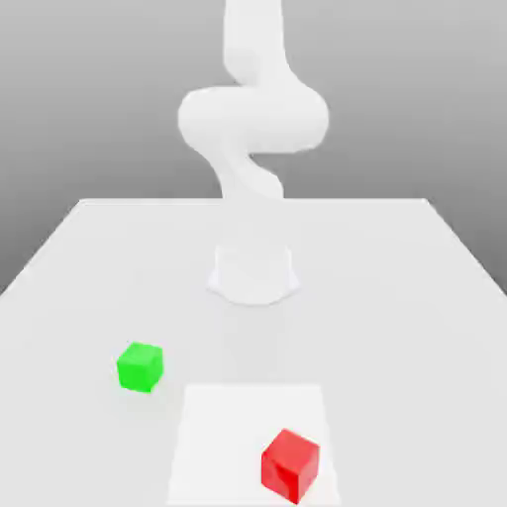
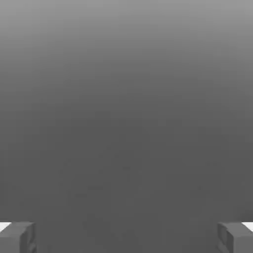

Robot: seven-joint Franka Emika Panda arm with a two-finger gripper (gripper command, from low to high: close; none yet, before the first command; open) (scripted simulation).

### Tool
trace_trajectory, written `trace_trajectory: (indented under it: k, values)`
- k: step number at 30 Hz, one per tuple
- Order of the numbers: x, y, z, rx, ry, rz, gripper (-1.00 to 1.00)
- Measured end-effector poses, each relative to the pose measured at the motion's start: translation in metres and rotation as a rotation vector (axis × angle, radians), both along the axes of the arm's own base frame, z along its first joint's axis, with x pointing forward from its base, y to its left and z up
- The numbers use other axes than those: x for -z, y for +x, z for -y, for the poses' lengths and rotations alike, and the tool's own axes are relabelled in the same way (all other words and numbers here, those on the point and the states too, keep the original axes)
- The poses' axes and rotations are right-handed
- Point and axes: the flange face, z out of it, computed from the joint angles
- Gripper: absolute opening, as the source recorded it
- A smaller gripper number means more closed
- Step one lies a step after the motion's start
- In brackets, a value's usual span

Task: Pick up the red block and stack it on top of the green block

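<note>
Near the front edge of the white table [image 1: 89, 257], toward the exterior view's right, the red block [image 1: 289, 464] sat on the surface, turned so that one vertical edge faced the camera. It lay on a slightly brighter rectangular patch [image 1: 228, 416] of the table that ran to the front edge, close to that patch's right side. The green block [image 1: 140, 366] rested further back and toward the exterior view's left, just outside the patch's far left corner, and well apart from the red block. Both blocks stood flat on the table, touching nothing else.

Behind them, around the middle of the table, the white arm [image 1: 253, 119] rose from its round base [image 1: 253, 275]. It climbed, bulged into a thick elbow and went up past the top of the exterior view. No part of it was close to either block.

In the hand view the gripper [image 2: 126, 237] stood wide open. Its two grey fingertips [image 2: 17, 237] sat far apart at opposite sides, with nothing between them. Beyond them lay a plain grey background, lighter away from the fingertips and darker toward them.
</note>
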Motion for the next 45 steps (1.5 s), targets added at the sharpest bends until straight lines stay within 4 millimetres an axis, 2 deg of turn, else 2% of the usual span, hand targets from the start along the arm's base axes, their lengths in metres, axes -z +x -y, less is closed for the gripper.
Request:
trace_trajectory:
  k: [3,6,10,13,18,23,29,30,36,37,42,45]
  values:
    - [0.052,0.037,-0.004,-0.097,-0.055,-0.09,0.0]
    - [0.106,0.066,-0.01,-0.193,-0.105,-0.174,0.0]
    - [0.181,0.094,-0.019,-0.325,-0.166,-0.284,0.0]
    - [0.239,0.106,-0.025,-0.427,-0.208,-0.365,0.0]
    - [0.337,0.11,-0.036,-0.606,-0.273,-0.496,0.0]
    - [0.432,0.095,-0.041,-0.787,-0.326,-0.625,0.0]
    - [0.517,0.087,-0.042,-0.847,-0.341,-0.667,0.0]
    - [0.525,0.087,-0.041,-0.847,-0.341,-0.668,-1.0]
    - [0.529,0.086,-0.041,-0.848,-0.34,-0.67,-1.0]
    - [0.524,0.086,-0.041,-0.848,-0.34,-0.67,-1.0]
    - [0.469,0.086,-0.039,-0.846,-0.34,-0.67,-1.0]
    - [0.448,0.064,0.019,-0.794,-0.347,-0.684,-1.0]
